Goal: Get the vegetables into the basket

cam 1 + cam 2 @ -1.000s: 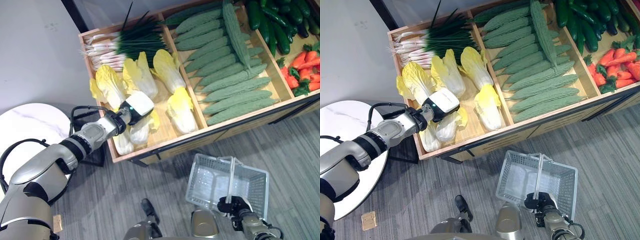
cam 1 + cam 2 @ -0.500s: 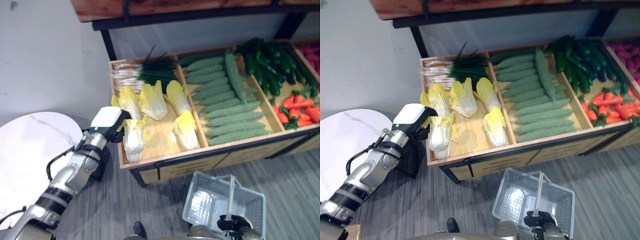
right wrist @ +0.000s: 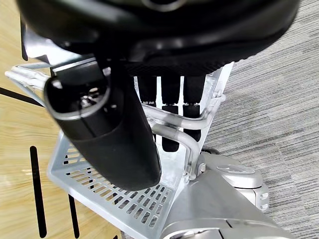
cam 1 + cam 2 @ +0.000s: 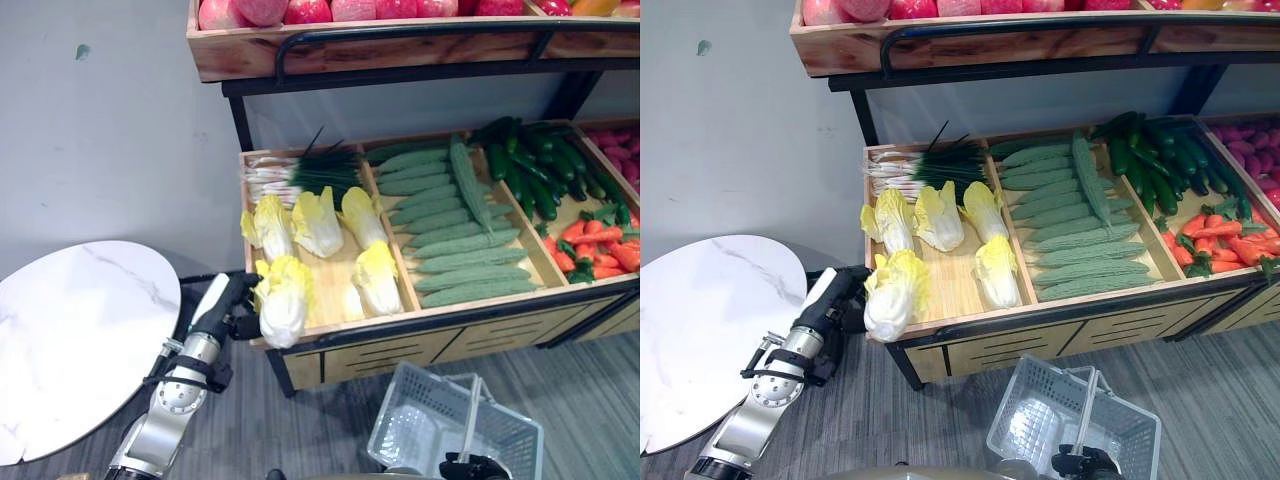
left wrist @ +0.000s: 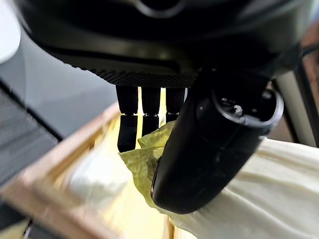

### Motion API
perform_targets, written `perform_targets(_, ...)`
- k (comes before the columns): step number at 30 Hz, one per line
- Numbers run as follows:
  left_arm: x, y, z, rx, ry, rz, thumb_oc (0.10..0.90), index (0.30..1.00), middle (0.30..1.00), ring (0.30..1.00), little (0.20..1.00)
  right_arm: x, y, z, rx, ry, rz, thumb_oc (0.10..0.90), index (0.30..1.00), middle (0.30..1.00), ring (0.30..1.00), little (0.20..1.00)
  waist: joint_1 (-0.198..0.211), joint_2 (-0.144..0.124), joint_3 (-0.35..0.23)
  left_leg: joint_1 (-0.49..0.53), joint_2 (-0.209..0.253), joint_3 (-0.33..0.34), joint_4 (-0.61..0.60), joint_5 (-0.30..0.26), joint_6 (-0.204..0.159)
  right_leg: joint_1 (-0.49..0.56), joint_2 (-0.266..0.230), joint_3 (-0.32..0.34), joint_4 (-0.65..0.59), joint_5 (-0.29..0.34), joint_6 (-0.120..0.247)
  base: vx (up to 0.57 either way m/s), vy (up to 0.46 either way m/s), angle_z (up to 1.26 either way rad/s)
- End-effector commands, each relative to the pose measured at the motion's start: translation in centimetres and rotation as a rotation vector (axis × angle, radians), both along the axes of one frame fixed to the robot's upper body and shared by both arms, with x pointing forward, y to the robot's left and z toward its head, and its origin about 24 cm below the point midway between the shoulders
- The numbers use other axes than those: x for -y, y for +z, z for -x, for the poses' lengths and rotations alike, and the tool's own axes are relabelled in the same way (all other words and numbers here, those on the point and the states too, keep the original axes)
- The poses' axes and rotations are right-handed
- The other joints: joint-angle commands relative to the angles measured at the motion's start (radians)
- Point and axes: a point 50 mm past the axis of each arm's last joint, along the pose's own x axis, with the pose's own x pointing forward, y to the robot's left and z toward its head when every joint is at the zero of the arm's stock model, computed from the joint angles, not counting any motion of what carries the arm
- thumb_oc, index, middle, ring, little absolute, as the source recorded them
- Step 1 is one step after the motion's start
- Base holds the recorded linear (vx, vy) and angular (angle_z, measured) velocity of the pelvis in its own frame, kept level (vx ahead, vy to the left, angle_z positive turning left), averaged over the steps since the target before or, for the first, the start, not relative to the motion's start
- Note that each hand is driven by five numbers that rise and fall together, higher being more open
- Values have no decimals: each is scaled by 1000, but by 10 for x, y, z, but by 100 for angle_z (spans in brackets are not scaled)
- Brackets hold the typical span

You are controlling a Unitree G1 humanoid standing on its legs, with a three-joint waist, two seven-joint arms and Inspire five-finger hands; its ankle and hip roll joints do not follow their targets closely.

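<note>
L hand [image 4: 232, 305] at 9 o'clock of the crate, fingers + thumb curled round a napa cabbage [image 4: 283, 298]; L wrist view confirms thumb [image 5: 209, 149] pressed over pale leaf, fingers [image 5: 149, 119] wrapped on the far side. Cabbage is gripped near its yellow leafy end, leafy top up, held over the crate's front-left corner, overhanging the front rail. Judged: lifted clear of the tray so it can swing over the rail w/o catching.

R hand [image 3: 169, 119] at 5 o'clock, low, fingers hooked round the basket handle [image 3: 172, 130]. Basket [image 4: 412, 430], white plastic, hangs just below the stand's front edge, mouth up, looks empty. Judged: held there as a receiving target, close under the shelf, so the transfer path is short.

Stand layout (for ref.):
- cabbage bay [image 4: 330, 290]: five more cabbages lying flat, spring onions [image 4: 295, 172] at 12 o'clock end
- bitter gourds [image 4: 455, 225] centre bay
- cucumbers [image 4: 545, 175] + carrots [image 4: 600, 240] toward 3 o'clock
- upper shelf [image 4: 400, 40] w/ red fruit

Round white desk [image 4: 80, 340] at 9 o'clock, beside L arm.

Task status, judged: no veg in basket yet; first cabbage in hand. Next move needs carry toward 4–5 o'clock, down into basket. Risk: loose leaves compress, head may slip or rotate in the grip; basket can sway on its handle.
</note>
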Motion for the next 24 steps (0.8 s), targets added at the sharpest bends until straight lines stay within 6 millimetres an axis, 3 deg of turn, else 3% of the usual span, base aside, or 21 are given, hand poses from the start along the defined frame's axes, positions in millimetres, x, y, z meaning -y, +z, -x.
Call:
perform_targets(1,10,75,-32,344,-72,111,400,300,300,300,300,13,5,-8,-1,23,44,400,300,300,300,300,3,-17,10,61,-2,-47,11,-100,-8,-36,-36,-15,30,17,50,13,33,3)
perform_targets(10,17,85,-36,382,-108,103,400,300,300,300,300,13,6,-12,26,2,45,400,300,300,300,300,1,-26,25,50,-26,-49,58,-129,7,-34,-59,-14,43,19,56,6,38,2)
perform_targets(16,17,94,-42,417,-112,74,400,300,300,300,300,14,9,-23,59,22,57,400,300,300,300,300,-11,-43,70,-17,-54,-24,134,-164,27,-93,-84,22,43,79,74,-73,78,-7)
perform_targets(21,14,97,-44,427,-102,73,400,300,300,300,300,10,9,-28,68,47,57,400,300,300,300,300,-17,-46,88,-28,-58,14,80,-136,32,-164,-80,47,62,130,87,-80,57,-32)
perform_targets(24,9,98,-45,432,-87,51,400,300,300,300,300,4,8,-33,84,56,44,400,300,300,300,300,-15,-36,105,-18,-31,43,43,-108,28,-185,-81,5,115,124,87,-95,9,-26)
